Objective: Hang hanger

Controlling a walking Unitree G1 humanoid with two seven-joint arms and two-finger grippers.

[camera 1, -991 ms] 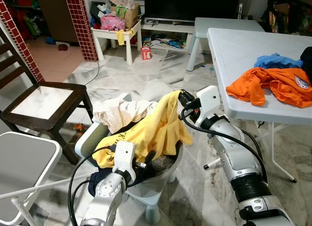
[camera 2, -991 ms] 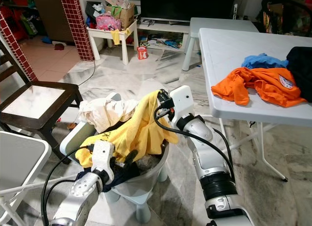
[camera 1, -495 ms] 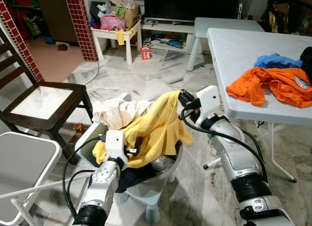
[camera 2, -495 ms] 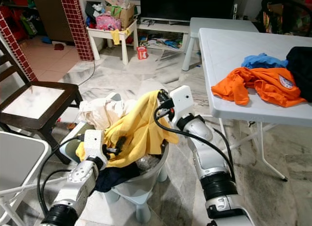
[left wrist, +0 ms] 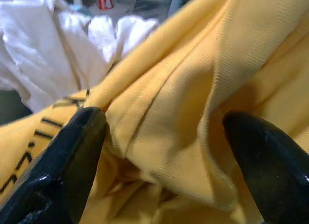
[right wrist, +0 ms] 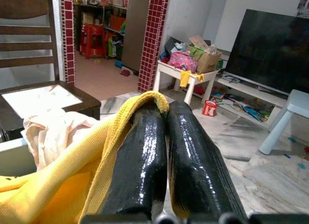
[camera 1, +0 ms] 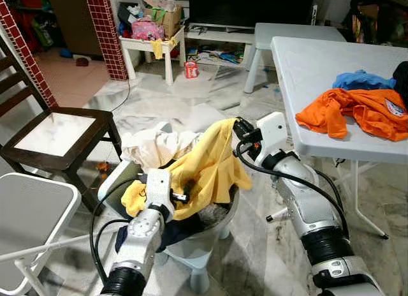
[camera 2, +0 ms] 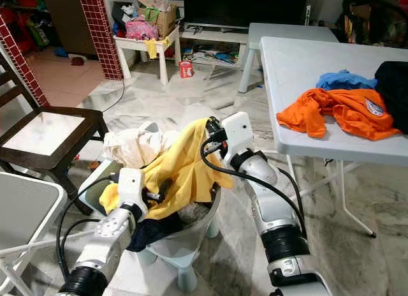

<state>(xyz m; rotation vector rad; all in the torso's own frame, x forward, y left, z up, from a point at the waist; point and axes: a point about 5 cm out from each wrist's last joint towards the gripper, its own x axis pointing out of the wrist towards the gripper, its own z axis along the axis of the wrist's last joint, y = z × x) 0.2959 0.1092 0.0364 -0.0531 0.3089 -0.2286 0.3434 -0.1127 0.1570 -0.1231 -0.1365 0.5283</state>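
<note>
You see right gripper (right wrist: 161, 137) pinching yellow shirt (camera 1: 210, 165) collar, lifting it over basket (camera 1: 220, 227); left gripper (left wrist: 164, 151) spread around its fold to straighten; no hanger in sight

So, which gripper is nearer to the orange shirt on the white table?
The right. The right gripper, shut on the yellow shirt, is beside the table holding the orange shirt. The left gripper is lower, over the basket.
</note>
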